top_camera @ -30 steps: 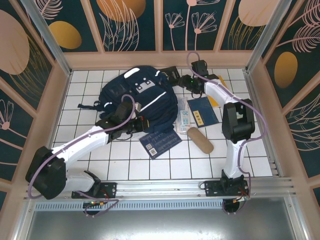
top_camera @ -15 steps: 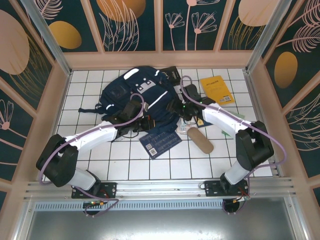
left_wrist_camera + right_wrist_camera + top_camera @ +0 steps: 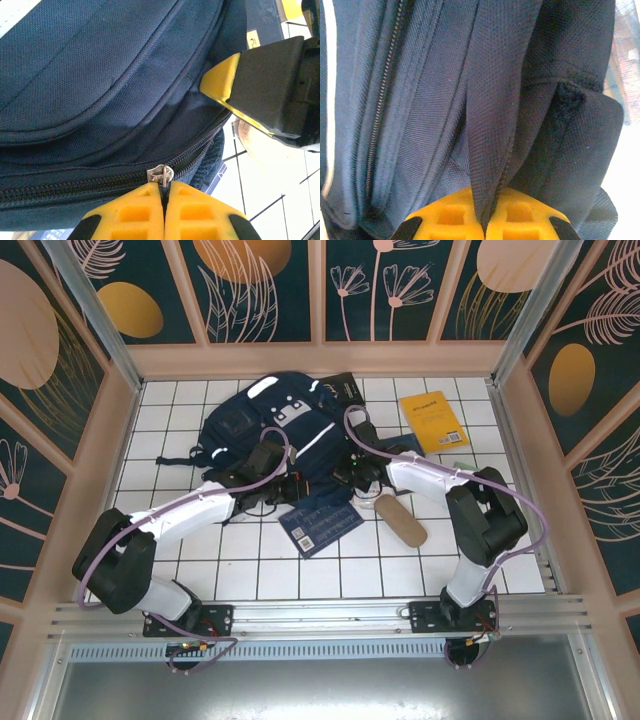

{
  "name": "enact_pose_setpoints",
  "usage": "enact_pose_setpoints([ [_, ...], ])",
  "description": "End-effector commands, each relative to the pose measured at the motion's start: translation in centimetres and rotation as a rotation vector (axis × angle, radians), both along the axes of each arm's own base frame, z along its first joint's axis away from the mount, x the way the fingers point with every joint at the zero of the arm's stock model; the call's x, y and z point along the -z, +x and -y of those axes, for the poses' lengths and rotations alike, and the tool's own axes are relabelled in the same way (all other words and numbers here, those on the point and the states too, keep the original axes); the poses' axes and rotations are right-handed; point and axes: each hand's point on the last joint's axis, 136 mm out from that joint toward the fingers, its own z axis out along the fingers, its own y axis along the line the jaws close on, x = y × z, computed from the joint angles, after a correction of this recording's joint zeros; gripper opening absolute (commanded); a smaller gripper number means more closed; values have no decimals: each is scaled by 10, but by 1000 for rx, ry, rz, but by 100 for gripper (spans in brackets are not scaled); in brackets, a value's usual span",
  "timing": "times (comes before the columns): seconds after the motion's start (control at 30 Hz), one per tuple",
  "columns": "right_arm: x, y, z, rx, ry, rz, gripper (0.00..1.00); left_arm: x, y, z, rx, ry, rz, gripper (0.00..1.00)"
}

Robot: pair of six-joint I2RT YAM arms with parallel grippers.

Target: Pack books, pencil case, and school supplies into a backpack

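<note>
From above, the bag [image 3: 265,425] lay flat on the far middle of the table. My left gripper [image 3: 293,486] and right gripper [image 3: 347,473] were both at its near edge, close together. The yellow book [image 3: 432,420] sat well off to the right. The black book [image 3: 343,390] was at the bag's far corner, the grid book [image 3: 320,525] against its near edge, and the pencil case [image 3: 400,520] just right of that. Nothing looked packed yet, so I judged I was opening the bag.

In the left wrist view, the fingers [image 3: 130,212] were shut together on the zipper pull [image 3: 160,175], with the closed zipper [image 3: 75,187] running off to the left. The right gripper's yellow pad showed just beyond, at the upper right.

In the right wrist view, the fingers [image 3: 520,220] were pinched on a fold [image 3: 490,125] of navy cloth standing up between them.

To do this well, I reckoned the right side should hold that fold firm and slightly up, so the cloth stays taut. The left should draw the pull straight along the line of the teeth, low and steady. Pulling sideways could slip the small tab from the pads or drag the whole bag.
</note>
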Motion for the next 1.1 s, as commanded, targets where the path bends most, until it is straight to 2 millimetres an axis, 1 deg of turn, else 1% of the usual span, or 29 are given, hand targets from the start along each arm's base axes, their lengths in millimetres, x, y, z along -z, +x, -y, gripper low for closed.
enact_pose_setpoints([
  [0.0,-11,11,1,7,-16,57,0,-12,14,-7,-31,75,59,0],
  [0.07,-16,15,8,21,-21,77,0,-12,22,-20,-79,151,72,0],
  [0.13,-21,19,15,32,-24,99,0,-5,27,-42,-145,267,71,0],
  [0.23,-26,25,24,47,-31,116,0,6,31,-77,-231,390,45,0],
  [0.4,-32,25,31,44,-44,137,0,23,38,-132,-362,448,-25,0],
  [0.43,-33,31,44,76,-48,139,0,23,41,-140,-383,453,-29,0],
  [0.53,-37,31,51,75,-52,152,0,22,46,-153,-400,487,-16,0],
  [0.6,-39,31,56,76,-57,159,0,24,50,-165,-427,533,-7,0],
  [0.7,-41,31,63,79,-61,168,0,32,59,-198,-515,586,-33,0],
  [0.77,-42,30,66,78,-59,170,0,36,71,-216,-580,563,-49,0],
  [0.83,-43,30,67,75,-54,173,0,39,82,-229,-628,518,-63,0],
  [0.9,-43,29,66,72,-51,174,0,41,94,-237,-661,500,-70,0],
  [0.97,-43,28,65,68,-47,175,0,44,102,-245,-683,518,-82,0],
  [1.07,-43,29,64,59,-47,179,0,52,103,-253,-707,555,-117,0],
])
